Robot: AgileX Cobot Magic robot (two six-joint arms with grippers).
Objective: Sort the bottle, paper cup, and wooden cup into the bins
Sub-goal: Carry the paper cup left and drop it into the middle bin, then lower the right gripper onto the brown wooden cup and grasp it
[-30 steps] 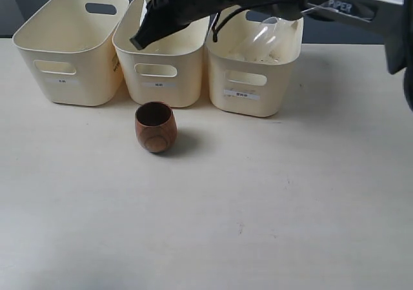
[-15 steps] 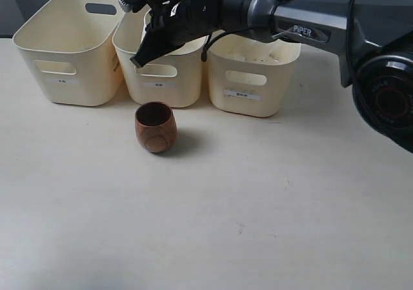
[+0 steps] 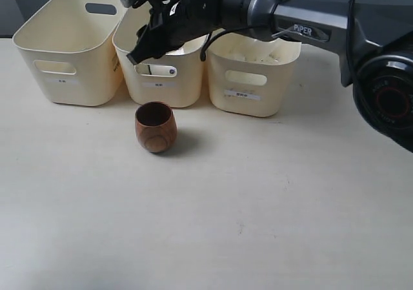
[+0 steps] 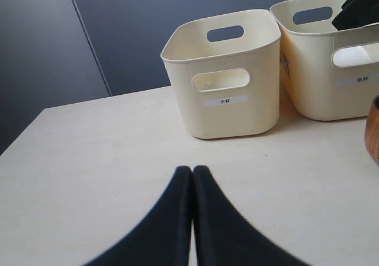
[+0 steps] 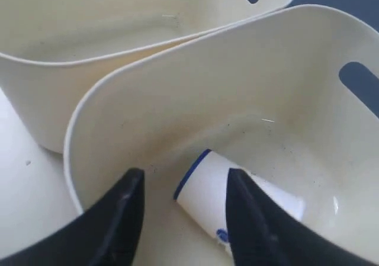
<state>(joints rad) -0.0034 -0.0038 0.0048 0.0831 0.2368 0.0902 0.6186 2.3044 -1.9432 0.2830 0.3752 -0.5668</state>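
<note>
The wooden cup [image 3: 155,127] stands upright on the table in front of the middle bin [image 3: 161,86]; its edge also shows in the left wrist view [image 4: 373,130]. The paper cup [image 5: 204,195], white with a blue band, lies on its side on the floor of the middle bin [image 5: 177,100]. My right gripper [image 3: 137,53] hangs open over that bin's front rim, its open jaws [image 5: 183,174] straddling the cup from above without touching it. My left gripper [image 4: 192,172] is shut and empty, low over the table, apart from the left bin [image 4: 237,109]. The bottle is hidden from view.
Three cream bins stand in a row at the back: left bin [image 3: 71,70], middle, right bin [image 3: 251,90]. My right arm [image 3: 303,25] stretches across above the right bin. A dark wall stands behind the table.
The right arm has drawn back from the camera and settled over the middle bin, its fingertip edging left. The arm now covers part of the right bin's inside. The wooden cup has not moved.
</note>
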